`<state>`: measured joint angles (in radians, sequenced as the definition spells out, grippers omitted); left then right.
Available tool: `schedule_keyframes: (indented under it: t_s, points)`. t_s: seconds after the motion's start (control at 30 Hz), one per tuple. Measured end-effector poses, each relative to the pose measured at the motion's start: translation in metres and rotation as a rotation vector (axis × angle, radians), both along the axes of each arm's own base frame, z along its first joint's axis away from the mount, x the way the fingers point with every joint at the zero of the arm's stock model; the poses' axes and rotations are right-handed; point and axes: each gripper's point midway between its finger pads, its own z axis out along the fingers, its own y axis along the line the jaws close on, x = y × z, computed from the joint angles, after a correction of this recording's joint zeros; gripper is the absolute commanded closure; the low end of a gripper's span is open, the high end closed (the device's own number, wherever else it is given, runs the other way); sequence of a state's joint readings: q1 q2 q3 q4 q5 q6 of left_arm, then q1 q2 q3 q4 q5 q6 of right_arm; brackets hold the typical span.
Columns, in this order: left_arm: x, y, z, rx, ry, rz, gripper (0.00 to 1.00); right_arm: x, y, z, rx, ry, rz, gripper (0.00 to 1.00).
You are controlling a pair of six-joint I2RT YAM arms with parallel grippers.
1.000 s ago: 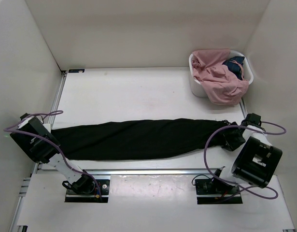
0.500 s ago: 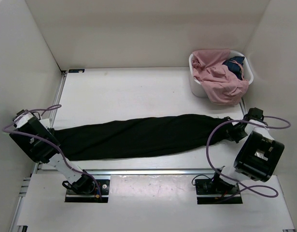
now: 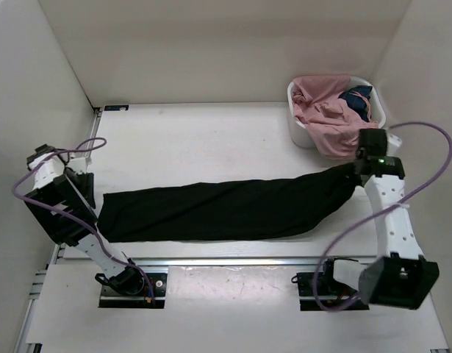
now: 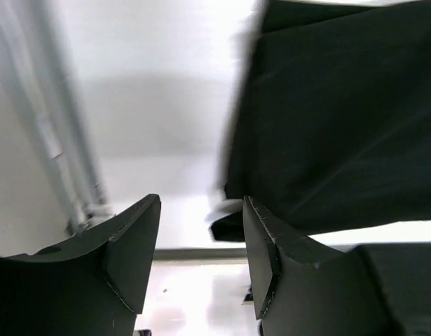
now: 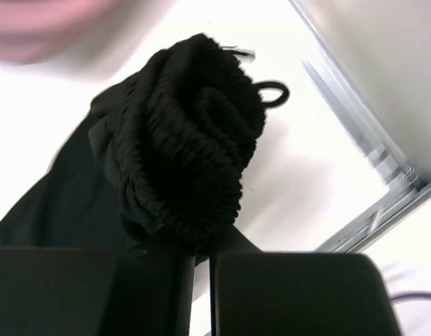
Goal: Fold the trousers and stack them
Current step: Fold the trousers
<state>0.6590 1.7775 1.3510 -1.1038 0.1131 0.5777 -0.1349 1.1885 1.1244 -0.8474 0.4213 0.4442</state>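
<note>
One white table [image 3: 211,132] carries it all. Black trousers [image 3: 226,209] lie stretched in a single long band parallel to the near edge, running almost from the left edge to the right edge. They read as one narrow strip, so probably the legs already lie one over the other; no crosswise fold shows. White laundry basket [image 3: 300,134] sits in the far right corner, pink garment [image 3: 332,118] spilling over its rim. Right hand [image 5: 201,259] is clamped tight on the bunched ribbed end of the trousers near the right edge, apparently raised off the table. Left hand [image 4: 201,210] hangs by the left edge with fingers spread and nothing between them, the trousers' left end just beside it. Judged progress: early; end-to-end folds and the stacking remain, and no stack is visible.
</note>
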Motion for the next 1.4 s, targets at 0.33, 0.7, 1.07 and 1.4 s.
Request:
schedule_keyframes:
  t_s: [0.33,0.7,1.07,1.4]
  points:
    - [0.016,-0.06,-0.05,-0.062,0.101,-0.131,0.45,-0.009,0.233,0.021,-0.25,-0.037,0.489,1.0]
    - [0.022,-0.06,-0.062,-0.008,0.111,-0.139,0.47,-0.047,0.442,-0.049,-0.185,-0.093,0.571,1.0]
    - [0.022,-0.062,-0.062,0.008,0.111,-0.151,0.46,-0.059,0.468,-0.093,-0.162,0.016,0.662,0.39]
    - [0.038,-0.057,-0.056,0.027,0.076,-0.162,0.41,-0.107,0.543,-0.071,-0.094,-0.03,1.096,0.28]
